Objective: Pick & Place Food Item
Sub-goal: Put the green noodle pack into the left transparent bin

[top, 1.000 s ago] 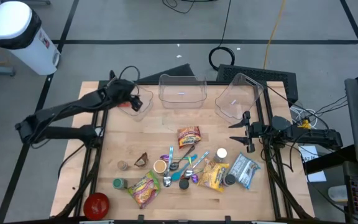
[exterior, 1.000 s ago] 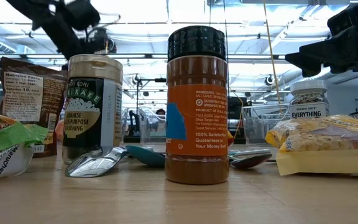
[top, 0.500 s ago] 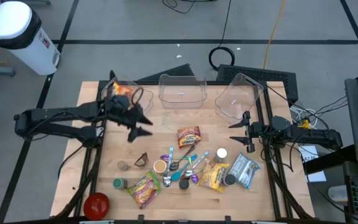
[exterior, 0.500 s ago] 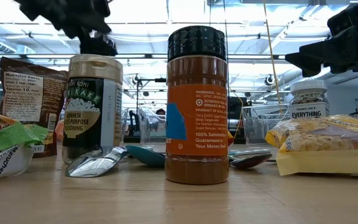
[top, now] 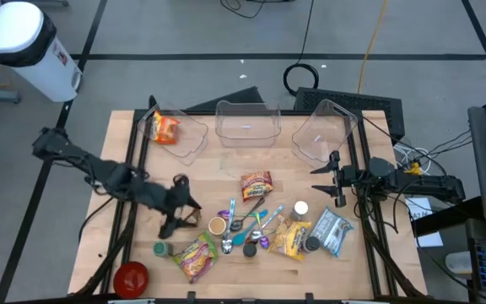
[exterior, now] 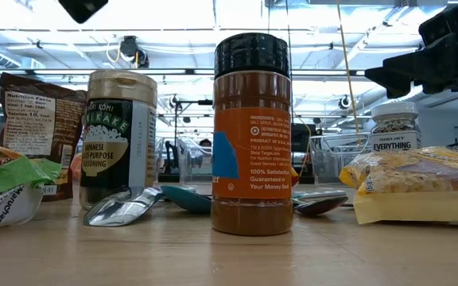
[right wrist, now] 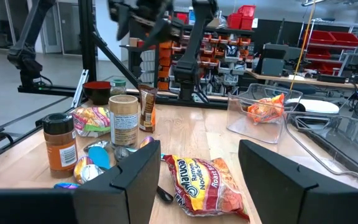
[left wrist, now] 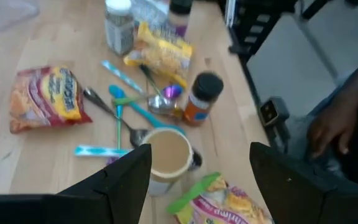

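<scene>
A: Left claw?

B: Over the left part of the worktop, above the clutter. Fingers spread apart, nothing between them. Below it: a tan-lidded jar, spoons and a spice bottle.

A: Food item?

B: An orange snack bag sits inside the far-left clear bin. A ramen packet lies flat mid-worktop, just near of the middle bin. More packets are in the near pile, a yellow one among them.

A: Right claw?

B: At the right edge of the worktop, near the far-right bin. Fingers parted, holding nothing, pointing at the ramen packet.

A: Anything else?

B: A person's hand shows off the worktop in the left wrist view.
</scene>
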### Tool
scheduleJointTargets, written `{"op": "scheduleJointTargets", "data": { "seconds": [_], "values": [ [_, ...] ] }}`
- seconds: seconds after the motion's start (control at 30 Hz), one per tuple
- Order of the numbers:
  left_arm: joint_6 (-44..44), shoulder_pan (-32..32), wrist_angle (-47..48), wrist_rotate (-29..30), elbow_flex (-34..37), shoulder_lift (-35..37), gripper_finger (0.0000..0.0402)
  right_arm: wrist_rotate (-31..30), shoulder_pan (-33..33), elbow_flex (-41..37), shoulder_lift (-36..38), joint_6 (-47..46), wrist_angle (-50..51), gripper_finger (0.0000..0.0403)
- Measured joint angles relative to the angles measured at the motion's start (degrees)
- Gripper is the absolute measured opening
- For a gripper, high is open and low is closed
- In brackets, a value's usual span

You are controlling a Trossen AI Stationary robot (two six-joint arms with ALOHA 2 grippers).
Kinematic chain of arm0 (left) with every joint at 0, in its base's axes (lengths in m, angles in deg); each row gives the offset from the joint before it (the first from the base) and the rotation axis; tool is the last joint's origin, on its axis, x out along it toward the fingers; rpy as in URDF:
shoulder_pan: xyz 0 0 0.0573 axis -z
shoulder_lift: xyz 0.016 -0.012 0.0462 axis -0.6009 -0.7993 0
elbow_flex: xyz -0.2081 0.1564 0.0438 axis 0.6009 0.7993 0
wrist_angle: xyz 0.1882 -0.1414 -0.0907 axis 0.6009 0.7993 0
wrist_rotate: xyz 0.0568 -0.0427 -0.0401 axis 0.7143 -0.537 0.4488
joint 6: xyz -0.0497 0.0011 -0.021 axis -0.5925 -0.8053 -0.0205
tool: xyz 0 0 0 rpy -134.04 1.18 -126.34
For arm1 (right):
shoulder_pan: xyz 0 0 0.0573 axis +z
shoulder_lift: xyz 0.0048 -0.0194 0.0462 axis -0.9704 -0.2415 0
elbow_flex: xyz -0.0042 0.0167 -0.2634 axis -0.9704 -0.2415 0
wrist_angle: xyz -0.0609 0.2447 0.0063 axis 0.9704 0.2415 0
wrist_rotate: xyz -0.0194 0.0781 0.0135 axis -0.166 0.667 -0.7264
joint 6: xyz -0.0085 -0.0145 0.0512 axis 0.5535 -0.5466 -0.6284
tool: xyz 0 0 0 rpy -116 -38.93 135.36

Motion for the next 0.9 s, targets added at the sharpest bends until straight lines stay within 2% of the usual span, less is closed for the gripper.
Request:
{"op": "scheduleJointTargets", "data": {
  "seconds": [0.13, 0.37, 0.6, 0.9],
  "values": [
    [-6.4, 5.6, 1.5, 3.3, -1.6, -6.5, 0.0273, 0.0, 0.0, 0.0, 0.0, 0.0, 0.0, 0.021],
    [-17.7, 11.8, 1.9, 3.3, -1.7, -17.4, 0.0273, 0.0, 0.0, 0.0, 0.0, 0.0, 0.0, 0.021],
    [-29.7, 14.1, 1.8, 3.4, -1.7, -24.7, 0.0273, 0.0, 0.0, 0.0, 0.0, 0.0, 0.0, 0.021],
    [-33.7, 13.9, 1.9, 3.5, -1.7, -31.6, 0.0273, 0.0, 0.0, 0.0, 0.0, 0.0, 0.0, 0.021]
  ]
}}
